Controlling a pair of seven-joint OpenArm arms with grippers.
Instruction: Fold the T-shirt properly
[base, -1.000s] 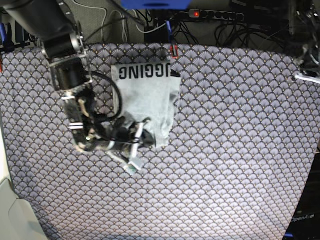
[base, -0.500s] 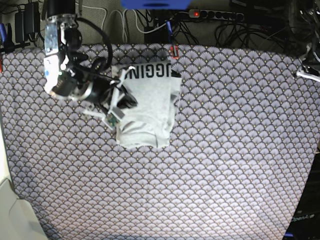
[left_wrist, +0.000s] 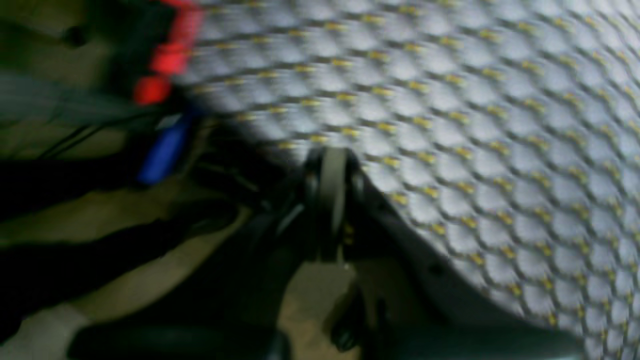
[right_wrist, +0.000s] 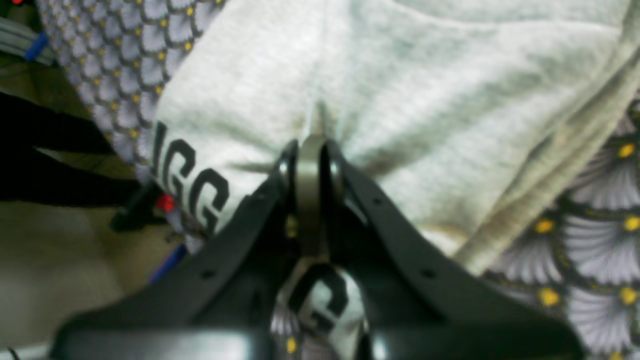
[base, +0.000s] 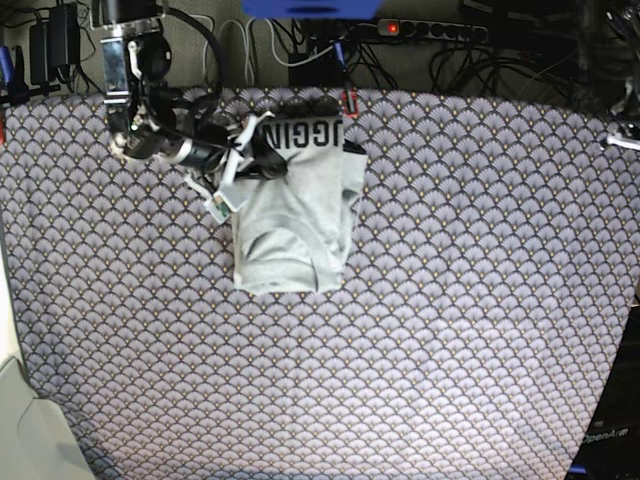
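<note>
The light grey T-shirt (base: 295, 225) lies folded into a narrow block at the far left-middle of the table, with its black lettering (base: 305, 134) along the far edge. My right gripper (base: 262, 150) is at the shirt's far-left corner, beside the lettering. In the right wrist view this gripper (right_wrist: 310, 145) is shut and pinches a pucker of the T-shirt (right_wrist: 400, 85), with the lettering (right_wrist: 200, 192) just left of it. My left gripper (left_wrist: 332, 162) is shut and empty, blurred, over the table's edge away from the shirt.
The pale scallop-patterned tablecloth (base: 450, 300) covers the whole table. Cables and a power strip (base: 430, 30) run behind the far edge. A red clip (base: 347, 102) sits at the far edge by the shirt. Red and blue items (left_wrist: 165, 60) show blurred beyond the edge.
My right gripper has moved from the shirt's near-left corner up along its left side to the far-left corner by the lettering. The left wrist view is motion-blurred.
</note>
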